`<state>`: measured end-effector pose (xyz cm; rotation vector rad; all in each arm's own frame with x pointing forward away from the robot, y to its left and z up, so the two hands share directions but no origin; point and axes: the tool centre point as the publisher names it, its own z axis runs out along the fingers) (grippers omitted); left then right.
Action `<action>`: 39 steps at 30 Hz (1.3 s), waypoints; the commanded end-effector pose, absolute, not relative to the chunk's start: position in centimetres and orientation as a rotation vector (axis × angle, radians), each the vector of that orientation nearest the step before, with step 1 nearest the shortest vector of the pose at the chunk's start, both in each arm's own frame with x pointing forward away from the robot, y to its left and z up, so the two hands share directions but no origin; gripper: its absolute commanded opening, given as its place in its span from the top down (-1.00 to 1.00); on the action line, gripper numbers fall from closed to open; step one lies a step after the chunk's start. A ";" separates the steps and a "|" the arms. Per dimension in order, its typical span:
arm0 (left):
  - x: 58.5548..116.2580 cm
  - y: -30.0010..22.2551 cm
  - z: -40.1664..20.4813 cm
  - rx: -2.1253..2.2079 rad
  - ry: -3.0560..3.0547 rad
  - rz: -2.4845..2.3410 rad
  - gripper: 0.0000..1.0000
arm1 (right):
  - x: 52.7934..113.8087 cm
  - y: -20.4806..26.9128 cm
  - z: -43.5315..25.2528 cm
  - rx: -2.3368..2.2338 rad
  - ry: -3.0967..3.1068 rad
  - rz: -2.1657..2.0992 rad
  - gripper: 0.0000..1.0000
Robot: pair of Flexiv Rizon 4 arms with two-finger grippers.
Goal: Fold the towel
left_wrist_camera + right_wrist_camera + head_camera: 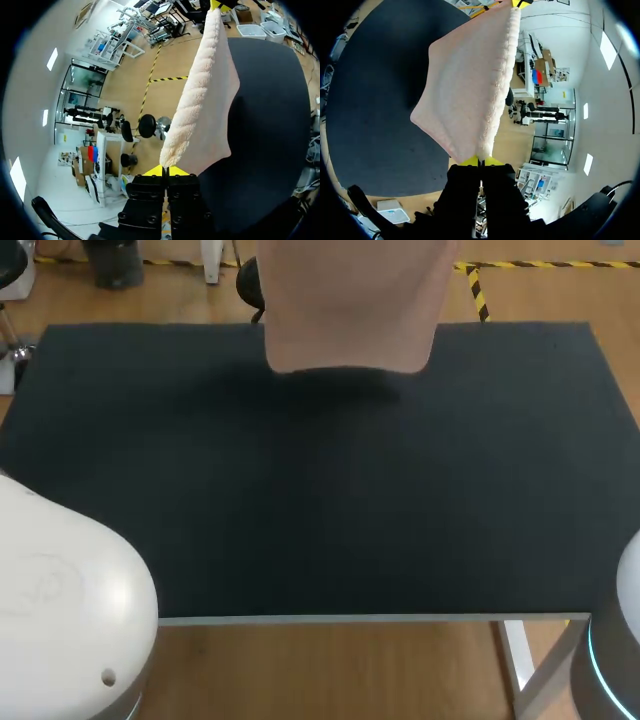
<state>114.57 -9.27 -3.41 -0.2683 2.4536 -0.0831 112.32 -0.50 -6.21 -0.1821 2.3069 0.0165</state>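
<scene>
The pale pink towel [350,310] is held up over the far middle of the desk [350,500], stretched by its upper edge and hanging down as a flat sheet. In the head view only its lower part shows, with a straight hem and a soft shadow on the dark surface just below it. That view shows neither pincer, and it does not settle whether the hem touches the desk. The wrist views supply what is missing there. In the left wrist view the left pincer [165,171] has its yellow tips pressed together on one upper corner of the towel [205,100]. The plush edge runs straight ahead from the tips to a yellow fingertip [216,5] of the other arm at the far corner. The right wrist view mirrors this. The right pincer [479,161] is clamped on the opposite upper corner, and the towel [465,85] runs ahead of it with its free lower corner hanging over the desk. The desk top is a plain dark mat with a pale frame along its near edge. The white housing of the left arm [60,600] sits at its near left corner and the right arm [615,640] at its near right.
</scene>
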 end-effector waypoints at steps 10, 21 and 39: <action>107.6 -9.4 -9.6 -0.238 2.584 -0.135 1.00 | 106.8 -1.4 -10.4 -0.217 2.424 0.020 1.00; 99.9 -10.6 -13.8 -0.218 2.760 -0.176 1.00 | 99.7 -1.3 -15.6 -0.290 2.615 0.031 1.00; 93.1 -10.4 -13.5 -0.189 2.782 -0.174 1.00 | 93.8 -2.0 -14.3 -0.279 2.634 0.032 1.00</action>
